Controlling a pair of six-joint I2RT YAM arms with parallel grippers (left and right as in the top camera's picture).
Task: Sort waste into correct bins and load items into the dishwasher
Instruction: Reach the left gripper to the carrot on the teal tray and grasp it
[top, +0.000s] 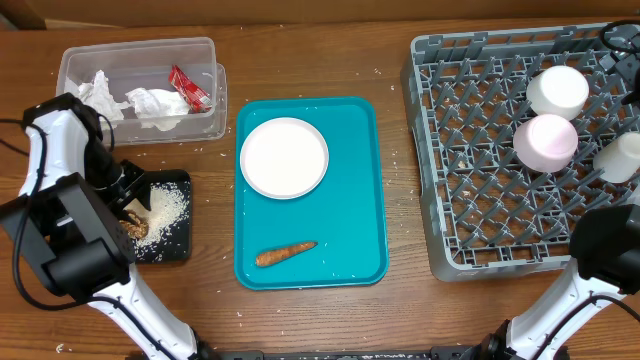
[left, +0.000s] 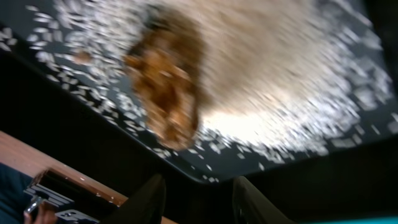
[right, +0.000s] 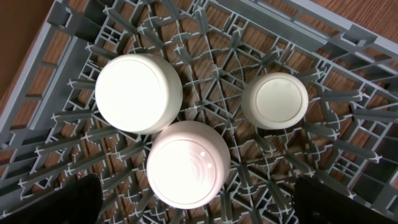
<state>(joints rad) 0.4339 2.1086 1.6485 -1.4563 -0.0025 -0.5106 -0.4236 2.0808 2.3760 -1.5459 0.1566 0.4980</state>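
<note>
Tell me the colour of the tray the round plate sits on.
Teal. The tray shows best in the overhead view.

On my feed, a dark brown wooden table (top: 400, 320) fills the view, evenly lit, with a paler tan strip (top: 300, 10) beyond its edge at twelve o'clock.
</note>
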